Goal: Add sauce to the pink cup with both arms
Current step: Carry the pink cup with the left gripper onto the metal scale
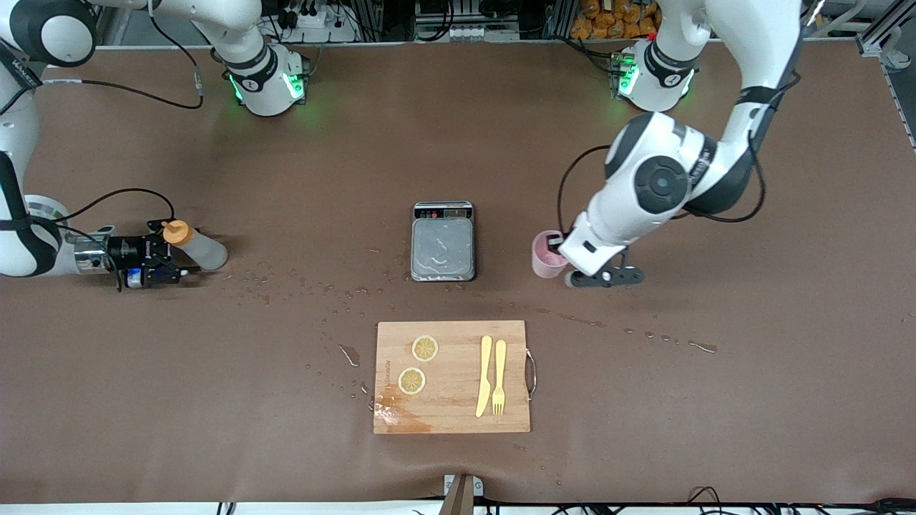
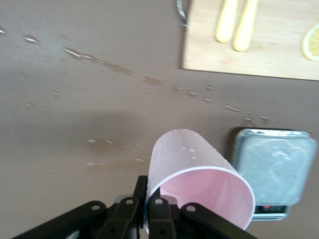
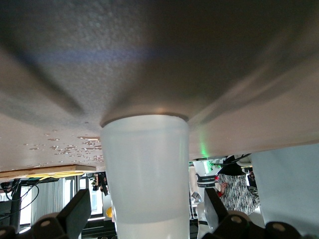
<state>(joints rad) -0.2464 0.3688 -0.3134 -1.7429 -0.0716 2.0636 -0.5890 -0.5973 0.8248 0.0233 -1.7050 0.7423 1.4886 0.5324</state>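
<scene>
The sauce bottle [image 1: 200, 247] stands on the table at the right arm's end, with its orange cap [image 1: 175, 232] on top. My right gripper [image 1: 184, 259] is low at the table, open, with one finger on each side of the bottle's whitish body [image 3: 145, 174]. Gaps show between the fingers [image 3: 75, 214] and the bottle. The pink cup [image 1: 545, 259] is held up in the air beside the grey scale, toward the left arm's end. My left gripper [image 2: 147, 201] is shut on the cup's rim [image 2: 199, 172], one finger inside and one outside the wall. In the front view the left gripper [image 1: 556, 249] is mostly hidden under its arm.
A grey scale tray [image 1: 444, 247] sits at the table's middle. Nearer the front camera lies a wooden cutting board [image 1: 451, 408] with two lemon slices [image 1: 425, 348], a yellow knife and a yellow fork [image 1: 499, 375]. Water drops [image 1: 315, 290] spot the brown table.
</scene>
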